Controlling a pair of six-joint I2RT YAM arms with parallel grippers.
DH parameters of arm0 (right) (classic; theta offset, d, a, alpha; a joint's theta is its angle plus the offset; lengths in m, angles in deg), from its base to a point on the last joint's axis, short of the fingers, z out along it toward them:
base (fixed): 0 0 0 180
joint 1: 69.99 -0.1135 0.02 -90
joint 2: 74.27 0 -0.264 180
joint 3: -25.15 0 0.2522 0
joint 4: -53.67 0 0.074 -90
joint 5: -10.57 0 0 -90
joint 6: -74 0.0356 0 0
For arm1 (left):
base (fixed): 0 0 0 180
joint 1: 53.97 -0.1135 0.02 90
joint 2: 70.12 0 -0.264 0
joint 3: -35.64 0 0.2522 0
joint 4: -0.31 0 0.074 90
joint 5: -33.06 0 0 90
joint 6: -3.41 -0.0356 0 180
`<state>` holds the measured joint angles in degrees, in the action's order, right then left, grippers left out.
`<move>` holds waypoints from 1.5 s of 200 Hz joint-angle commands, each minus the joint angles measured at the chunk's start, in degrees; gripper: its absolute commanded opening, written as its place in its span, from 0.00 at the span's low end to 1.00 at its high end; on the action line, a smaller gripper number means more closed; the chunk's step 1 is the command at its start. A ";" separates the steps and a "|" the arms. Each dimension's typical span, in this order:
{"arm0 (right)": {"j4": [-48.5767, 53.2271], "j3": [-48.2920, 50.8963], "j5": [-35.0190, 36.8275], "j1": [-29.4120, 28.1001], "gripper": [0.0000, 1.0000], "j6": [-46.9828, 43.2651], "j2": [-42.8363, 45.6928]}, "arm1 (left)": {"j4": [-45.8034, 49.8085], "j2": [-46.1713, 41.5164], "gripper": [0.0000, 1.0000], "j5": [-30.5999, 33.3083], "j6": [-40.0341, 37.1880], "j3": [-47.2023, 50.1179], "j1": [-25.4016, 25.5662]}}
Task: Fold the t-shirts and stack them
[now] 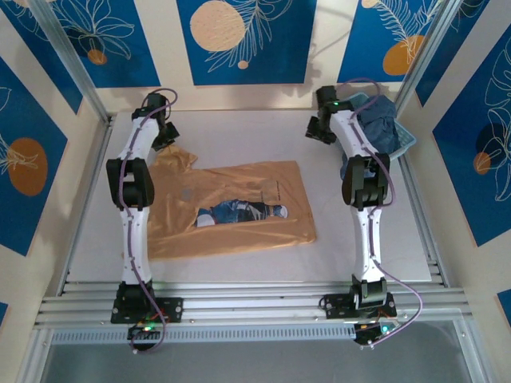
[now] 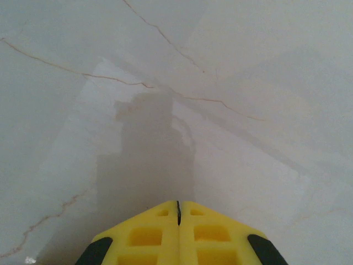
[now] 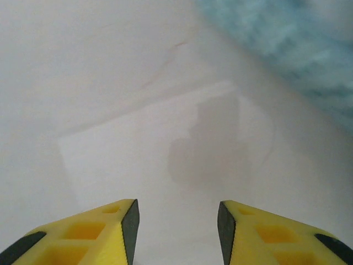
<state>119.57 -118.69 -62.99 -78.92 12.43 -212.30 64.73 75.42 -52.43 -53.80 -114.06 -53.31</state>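
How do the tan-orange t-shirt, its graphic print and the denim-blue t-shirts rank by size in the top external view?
1. tan-orange t-shirt
2. denim-blue t-shirts
3. graphic print

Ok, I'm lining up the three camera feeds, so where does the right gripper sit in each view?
Top external: right gripper at upper right, over the tabletop, just left of the basket.
Right wrist: its yellow fingers at the bottom edge, parted, nothing between them.
Left wrist: this camera looks past the shut left gripper at the tabletop.
Shared landmark: the pale, veined tabletop.
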 commanded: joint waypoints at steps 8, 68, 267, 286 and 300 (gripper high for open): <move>0.82 2.09 -2.39 -4.61 0.47 0.23 3.26 | 2.21 -3.11 0.00 0.32 -0.89 -0.64 0.39; 4.74 -0.59 -4.81 -6.37 0.47 3.19 -4.13 | 3.01 -4.34 0.00 0.15 -1.73 -0.64 0.22; 7.35 0.37 -6.95 -7.02 0.39 4.53 -6.88 | 4.17 -5.30 0.00 -2.82 -0.91 -0.64 0.04; 7.67 0.50 -7.08 -7.06 0.26 4.61 -7.03 | 4.37 -5.44 0.00 -3.17 -0.72 -0.61 0.04; 7.34 1.50 -5.78 -6.93 0.15 4.92 -6.29 | 4.49 -5.69 0.00 -3.77 -0.54 -0.64 0.06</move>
<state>125.45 -117.60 -68.43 -86.00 16.89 -218.25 67.33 72.77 -54.37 -55.04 -114.06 -53.31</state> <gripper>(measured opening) 0.218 0.044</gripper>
